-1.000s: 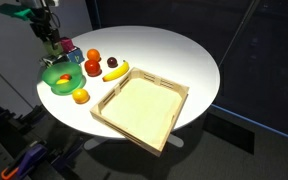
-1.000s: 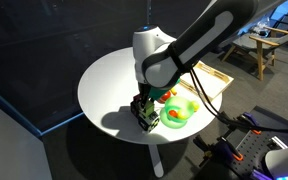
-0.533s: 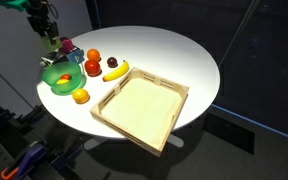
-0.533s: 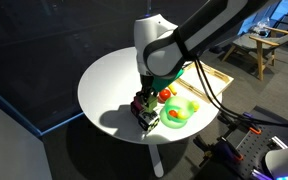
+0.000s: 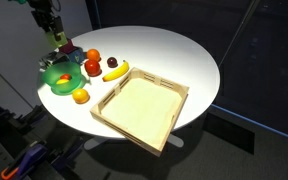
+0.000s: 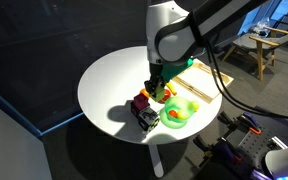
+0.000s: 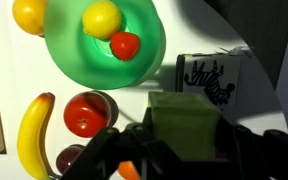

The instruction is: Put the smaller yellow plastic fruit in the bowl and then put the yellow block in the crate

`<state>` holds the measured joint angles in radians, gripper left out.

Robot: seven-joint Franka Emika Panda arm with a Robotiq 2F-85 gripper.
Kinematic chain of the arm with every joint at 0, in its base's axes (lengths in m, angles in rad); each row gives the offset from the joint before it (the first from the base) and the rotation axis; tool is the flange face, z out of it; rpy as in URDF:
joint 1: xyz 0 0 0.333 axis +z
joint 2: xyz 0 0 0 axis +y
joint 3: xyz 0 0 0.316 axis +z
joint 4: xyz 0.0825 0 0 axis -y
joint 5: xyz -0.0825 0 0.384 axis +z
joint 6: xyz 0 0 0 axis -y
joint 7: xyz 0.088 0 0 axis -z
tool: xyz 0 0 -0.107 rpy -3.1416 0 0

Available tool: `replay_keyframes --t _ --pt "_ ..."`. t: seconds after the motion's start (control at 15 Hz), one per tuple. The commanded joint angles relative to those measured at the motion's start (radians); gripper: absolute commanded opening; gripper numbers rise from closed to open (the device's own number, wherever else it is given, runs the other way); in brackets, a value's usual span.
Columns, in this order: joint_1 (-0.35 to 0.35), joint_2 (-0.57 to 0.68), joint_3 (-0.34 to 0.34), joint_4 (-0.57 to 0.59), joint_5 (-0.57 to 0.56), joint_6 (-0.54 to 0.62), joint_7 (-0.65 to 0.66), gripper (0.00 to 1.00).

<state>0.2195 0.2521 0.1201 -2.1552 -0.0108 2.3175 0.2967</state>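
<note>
My gripper (image 5: pixel 56 42) is shut on the yellow-green block (image 7: pixel 184 122) and holds it above the table's edge, beside the green bowl (image 5: pixel 54 84). It also shows in an exterior view (image 6: pixel 160 88). The bowl (image 7: pixel 69 55) holds a small yellow fruit (image 7: pixel 102 18) and a small red fruit (image 7: pixel 125 45). The wooden crate (image 5: pixel 142 107) lies on the table, apart from the gripper, and shows in an exterior view (image 6: pixel 210 76).
A banana (image 5: pixel 116 71), a red fruit (image 7: pixel 87 112), a dark fruit (image 7: pixel 72 158) and an orange fruit (image 5: pixel 80 96) lie round the bowl. A white patterned block (image 7: pixel 206 78) and other blocks (image 6: pixel 144 113) sit near the table edge.
My gripper has risen from the pile of blocks with the yellow-green block in it and has moved a little towards the fruits.
</note>
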Motion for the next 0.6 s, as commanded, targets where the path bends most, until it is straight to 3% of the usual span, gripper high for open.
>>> replay_keyframes --t 0.0,0.53 --pt "-0.036 -0.069 -0.015 -0.065 0.003 0.003 -0.036 0.28" --pt "-0.106 -0.130 -0.069 -0.147 -0.016 0.027 -0.060 0.28"
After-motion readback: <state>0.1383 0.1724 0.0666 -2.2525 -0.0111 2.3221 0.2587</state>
